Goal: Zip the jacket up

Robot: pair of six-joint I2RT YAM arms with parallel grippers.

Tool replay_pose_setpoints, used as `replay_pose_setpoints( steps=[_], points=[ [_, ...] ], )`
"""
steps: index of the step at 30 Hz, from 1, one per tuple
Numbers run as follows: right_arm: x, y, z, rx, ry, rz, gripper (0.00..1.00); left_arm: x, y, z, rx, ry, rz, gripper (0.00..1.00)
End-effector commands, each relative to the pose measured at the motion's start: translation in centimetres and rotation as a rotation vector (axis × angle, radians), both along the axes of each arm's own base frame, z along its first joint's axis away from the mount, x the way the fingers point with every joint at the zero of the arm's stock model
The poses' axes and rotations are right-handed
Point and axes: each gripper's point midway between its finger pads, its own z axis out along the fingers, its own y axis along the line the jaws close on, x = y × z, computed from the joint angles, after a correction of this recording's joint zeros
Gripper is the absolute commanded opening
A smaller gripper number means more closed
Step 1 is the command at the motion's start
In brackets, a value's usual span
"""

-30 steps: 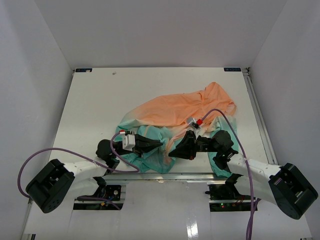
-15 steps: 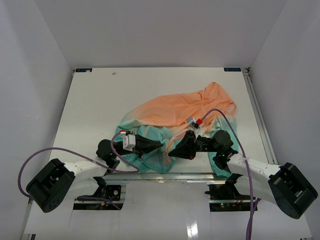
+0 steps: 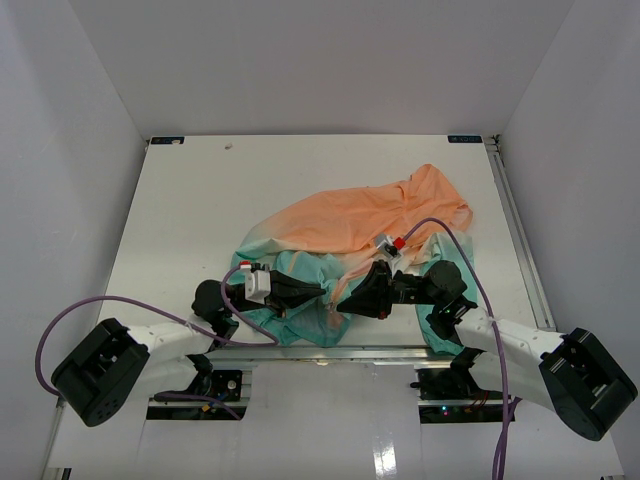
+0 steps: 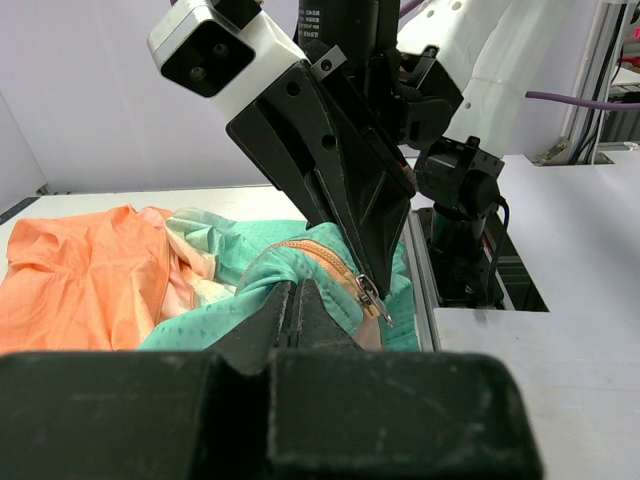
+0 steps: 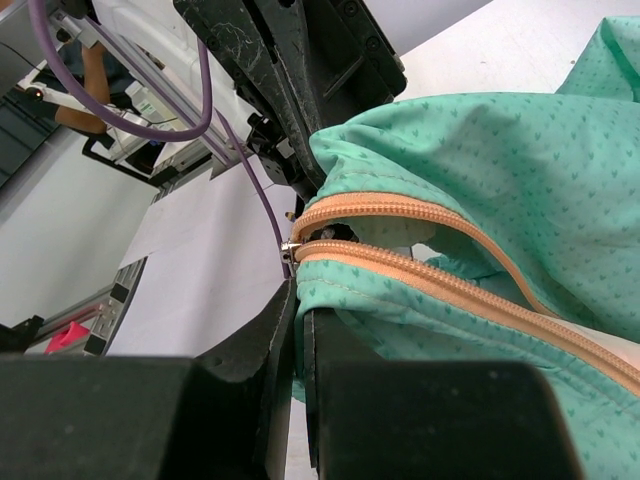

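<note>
One jacket [image 3: 370, 215] lies crumpled on the bench [image 3: 190, 200], with its orange part toward 1 o'clock and its teal part toward 6 o'clock, by the near edge. Two hands meet almost tip to tip at the teal part. The left hand [image 3: 322, 290] reaches in from 9 o'clock, the right hand [image 3: 343, 303] from 3 o'clock. Each is pinched narrow on teal jacket cloth. Two orange zipper rows [image 5: 420, 265] run apart and converge at one metal slider [image 4: 368, 297].
</note>
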Motion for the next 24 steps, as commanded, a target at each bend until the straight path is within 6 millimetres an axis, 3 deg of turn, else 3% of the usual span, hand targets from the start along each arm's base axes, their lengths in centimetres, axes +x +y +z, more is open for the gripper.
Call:
replay_pose_setpoints(
  steps=[1,24],
  points=[
    [0.6,-0.1,0.9,0.027,-0.034,-0.03,0.08,-2.5,1.7,5.7,-0.201,-0.258,-0.018,0.0],
    [1.2,-0.3,0.4,0.005,-0.031,-0.069,0.08,-2.0,0.6,4.0,-0.097,-0.249,-0.047,0.0]
  ],
)
